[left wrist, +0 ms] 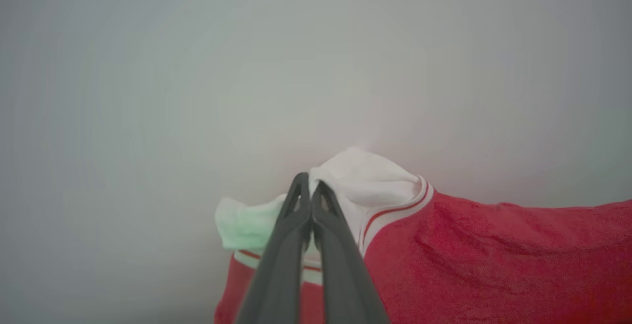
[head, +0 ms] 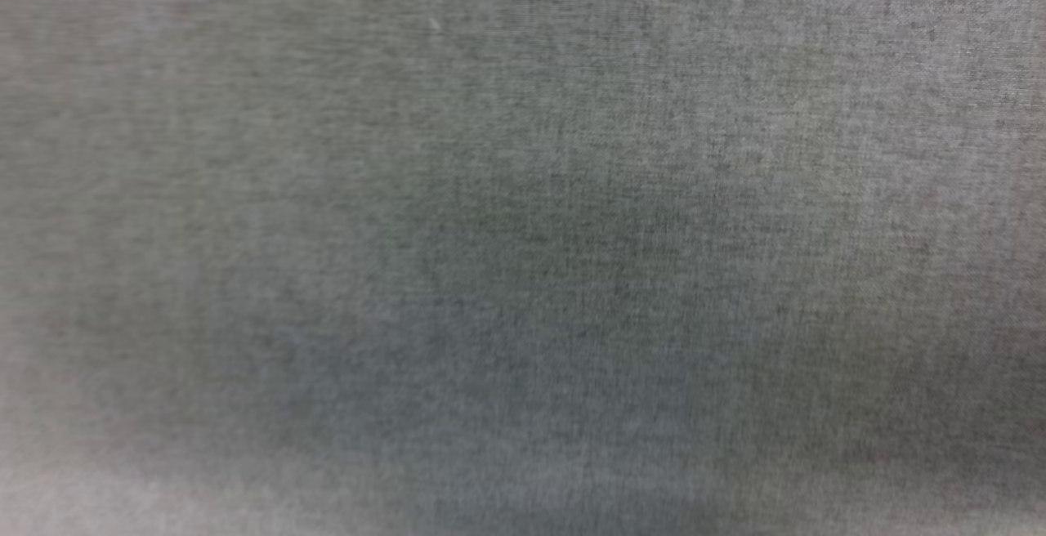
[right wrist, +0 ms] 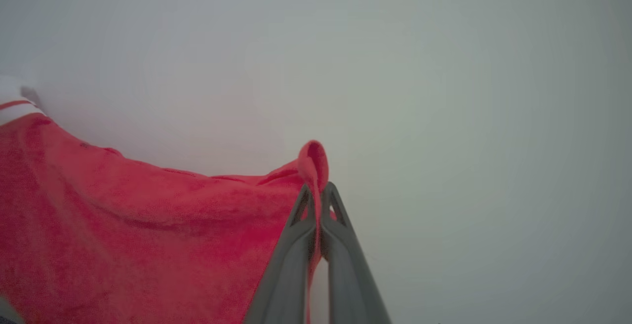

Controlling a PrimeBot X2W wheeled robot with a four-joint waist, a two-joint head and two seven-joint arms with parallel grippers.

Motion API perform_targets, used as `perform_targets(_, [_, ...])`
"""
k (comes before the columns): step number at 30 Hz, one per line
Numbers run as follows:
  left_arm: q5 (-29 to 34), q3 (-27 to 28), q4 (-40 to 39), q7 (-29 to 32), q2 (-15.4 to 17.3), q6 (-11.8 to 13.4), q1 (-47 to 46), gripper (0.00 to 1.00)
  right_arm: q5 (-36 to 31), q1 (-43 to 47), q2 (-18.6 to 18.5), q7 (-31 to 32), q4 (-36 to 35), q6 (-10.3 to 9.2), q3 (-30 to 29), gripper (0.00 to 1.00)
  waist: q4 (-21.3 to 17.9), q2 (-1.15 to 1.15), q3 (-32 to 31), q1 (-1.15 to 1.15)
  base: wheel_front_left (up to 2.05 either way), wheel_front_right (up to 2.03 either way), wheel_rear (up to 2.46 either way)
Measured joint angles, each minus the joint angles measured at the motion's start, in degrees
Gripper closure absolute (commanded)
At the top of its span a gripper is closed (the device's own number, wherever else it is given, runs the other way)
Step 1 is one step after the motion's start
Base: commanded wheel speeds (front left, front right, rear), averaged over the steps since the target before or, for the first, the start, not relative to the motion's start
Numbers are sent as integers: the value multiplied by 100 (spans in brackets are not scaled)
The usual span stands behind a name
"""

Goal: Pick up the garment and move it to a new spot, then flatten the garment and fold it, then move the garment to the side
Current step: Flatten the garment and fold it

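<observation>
In the left wrist view the garment [left wrist: 484,255] is red with a white sleeve and red-and-white stripe trim, stretching off to the right. My left gripper [left wrist: 311,185] is shut on the white sleeve fold at its corner. In the right wrist view the same garment [right wrist: 128,225] spreads to the left as a broad red sheet. My right gripper [right wrist: 318,190] is shut on a pinched red edge that loops up just above the fingertips. The cloth hangs taut between the two grips.
The head view is close on a grey woven fabric surface [head: 523,242], blurred, with a darker shadow in the middle. Behind the garment both wrist views show a plain pale grey surface [right wrist: 444,92] with nothing on it.
</observation>
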Motion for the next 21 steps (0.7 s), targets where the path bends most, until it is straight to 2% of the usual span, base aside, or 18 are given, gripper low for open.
perform_targets(3, [-71,-205,-131,311,19,-3,429,100,136,194,-158,-1,141,0,252,100,79,0,-146,0,0,0,0])
perform_targets(9, [-387,-439,-545,637,261,-10,1377,100,737,816,-381,88,520,0,825,100,231,0,-702,0,0,0,0])
perform_targets(14, [-669,-657,-887,1026,419,-10,2167,100,1405,1371,-678,614,541,0,1243,100,285,0,-1347,0,0,0,0])
perform_targets(17, [-806,-810,-1141,1180,461,-10,2749,100,1900,1897,-851,1088,409,0,1544,100,311,0,-1751,0,0,0,0])
perform_targets(21, [-900,-1055,-1599,1260,610,-11,3650,100,2594,2810,-1181,1462,-211,0,1908,100,346,0,-2291,0,0,0,0])
